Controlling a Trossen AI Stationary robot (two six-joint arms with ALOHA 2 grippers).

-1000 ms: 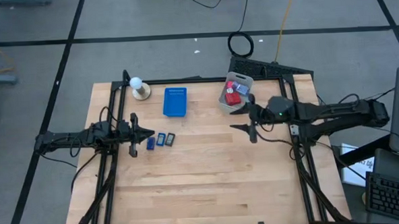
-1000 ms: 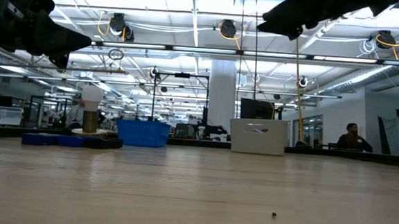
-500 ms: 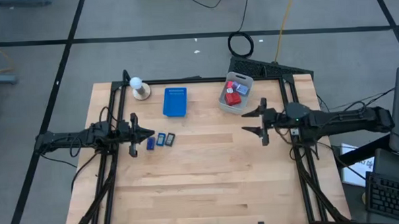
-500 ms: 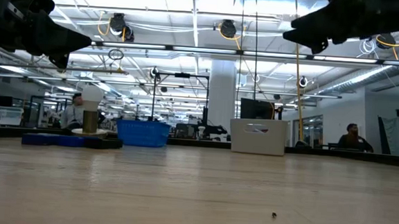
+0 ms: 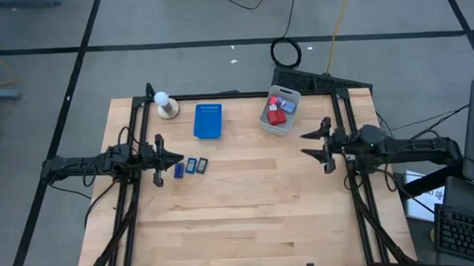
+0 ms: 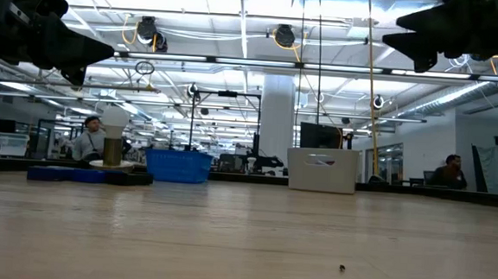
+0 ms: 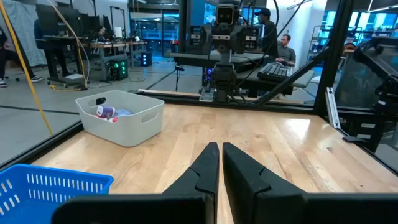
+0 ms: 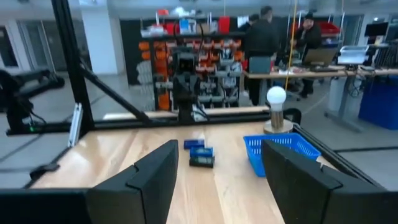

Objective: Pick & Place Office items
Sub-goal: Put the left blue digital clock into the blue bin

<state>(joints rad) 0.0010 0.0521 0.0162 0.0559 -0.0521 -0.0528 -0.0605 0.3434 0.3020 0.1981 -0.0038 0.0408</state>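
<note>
I had drawn the right gripper (image 5: 316, 141) back from the white bin (image 5: 280, 111) toward the table's right edge, jaws apart and empty. The left gripper (image 5: 160, 160), jaws together, sat just beside the three rectangles (image 5: 190, 166), clearly the nearer arm.

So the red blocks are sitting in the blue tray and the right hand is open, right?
Not quite. The red blocks sit in the white bin, not the blue tray, which looks empty in the high view. The right hand is indeed open.
</note>
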